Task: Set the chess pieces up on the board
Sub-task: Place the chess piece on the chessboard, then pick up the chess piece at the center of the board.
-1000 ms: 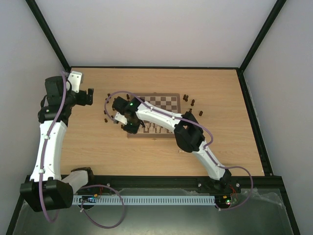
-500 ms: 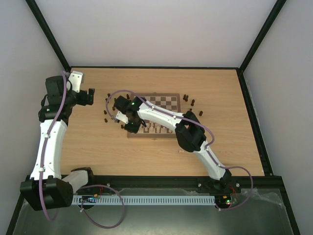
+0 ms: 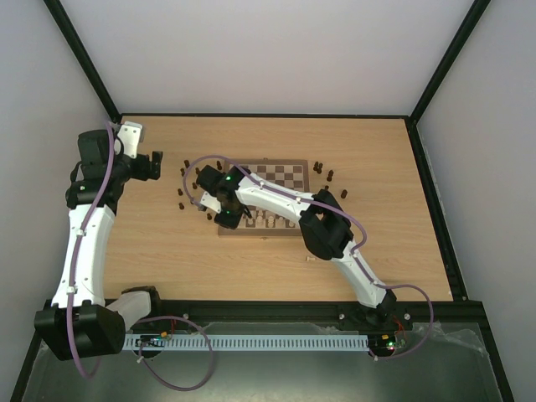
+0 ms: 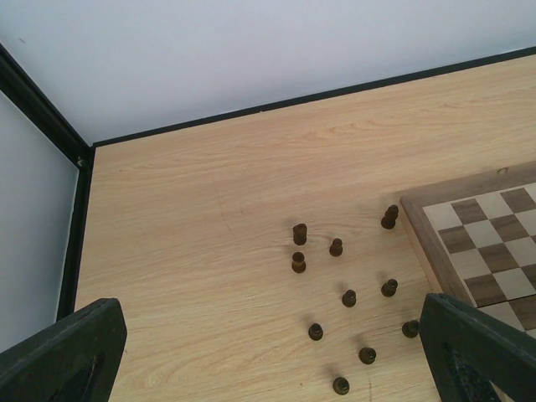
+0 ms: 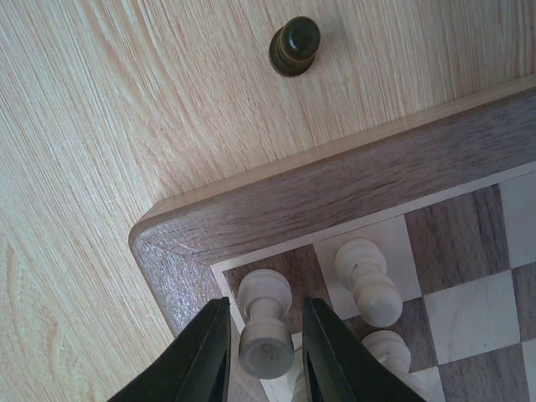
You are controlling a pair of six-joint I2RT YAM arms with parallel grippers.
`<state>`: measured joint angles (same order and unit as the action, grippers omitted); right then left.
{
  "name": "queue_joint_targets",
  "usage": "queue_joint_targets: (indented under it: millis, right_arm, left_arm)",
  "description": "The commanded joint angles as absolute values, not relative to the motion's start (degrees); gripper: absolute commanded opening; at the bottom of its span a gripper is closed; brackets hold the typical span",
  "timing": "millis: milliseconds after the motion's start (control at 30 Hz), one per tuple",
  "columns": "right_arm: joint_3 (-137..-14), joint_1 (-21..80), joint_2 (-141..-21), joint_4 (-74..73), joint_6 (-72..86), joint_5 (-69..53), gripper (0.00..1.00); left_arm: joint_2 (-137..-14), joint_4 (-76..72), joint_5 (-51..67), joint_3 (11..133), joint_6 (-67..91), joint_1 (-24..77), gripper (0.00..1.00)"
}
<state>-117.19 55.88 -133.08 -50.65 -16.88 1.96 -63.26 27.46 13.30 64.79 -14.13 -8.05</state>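
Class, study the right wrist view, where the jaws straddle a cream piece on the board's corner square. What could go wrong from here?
1. The jaws sit close on both sides of the cream rook, so a skewed lift might tip it.
2. A neighbouring cream piece stands close beside one finger; opening wider might knock it over.
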Motion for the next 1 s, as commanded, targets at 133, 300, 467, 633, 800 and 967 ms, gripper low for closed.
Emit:
queue_joint_targets:
  millis: [133, 300, 467, 633, 800, 967]
  right_arm:
    - [-117.4, 55.6, -128.8, -51.8, -16.7, 2.7, 0.29]
    - [-117.3, 55.7, -126.2, -51.4, -16.3, 2.6, 0.35]
    - [-117.9, 55.7, -123.6, -51.0, -16.3, 3.3, 0.41]
    - [-118.3, 55.2, -119.8, -50.6, -18.5, 6.2, 0.47]
    - [-118.1, 51.8, -114.7, -51.6, -18.2, 7.1, 0.51]
    - [-117.9, 43.6, -109.5, -55.6, -17.9, 5.0, 0.51]
  left_arm:
    - [-63.8, 26.2, 14.1, 65.0, -14.2, -7.9, 0.99]
    - [-64.0, 25.8, 13.7, 65.1, -14.3, -7.1, 0.99]
    - [-64.2, 25.8, 13.3, 65.6, -14.6, -6.1, 0.99]
    - [-65.4, 26.2, 11.5, 68.1, -15.4, -4.0, 0.99]
    - [-68.2, 29.9, 8.4, 74.1, -15.8, -1.3, 0.99]
    - [-70.7, 35.9, 3.6, 80.3, -17.1, 3.7, 0.99]
